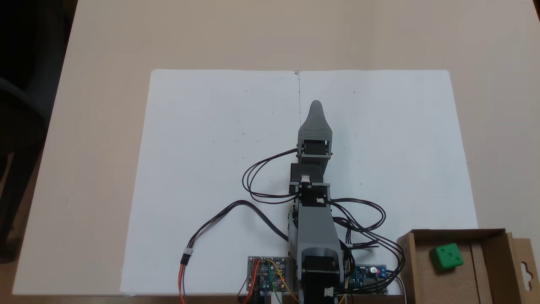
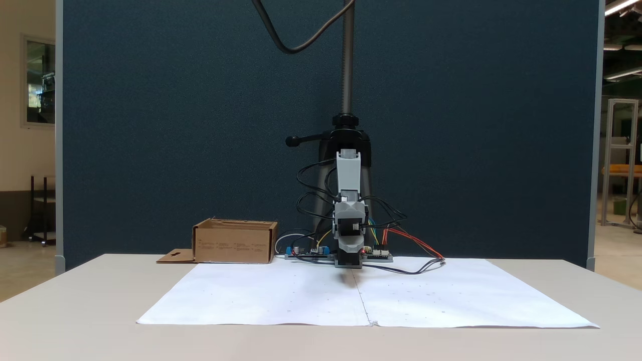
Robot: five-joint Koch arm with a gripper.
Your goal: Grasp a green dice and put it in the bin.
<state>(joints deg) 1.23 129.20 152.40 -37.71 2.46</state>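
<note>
The green dice [image 1: 446,256] lies inside the bin [image 1: 457,232], a brown cardboard box at the bottom right of a fixed view, with a three-pip face up. From the front, the bin [image 2: 234,244] stands left of the arm's base, and its walls hide the dice. My gripper [image 1: 316,106] points away from the base over the middle of the white paper, far from the bin, with nothing visibly in it. A single grey tapered jaw shows from above. Seen head-on, the gripper [image 2: 349,256] hangs low over the paper, too small to read.
A large white paper sheet [image 1: 211,177] covers the table's centre. Black cables [image 1: 261,185] loop left and right of the arm, and circuit boards [image 1: 268,273] sit by its base. The bin's hang-hole flap [image 1: 525,270] juts out at the right edge. A camera stand [image 2: 346,75] rises behind the arm.
</note>
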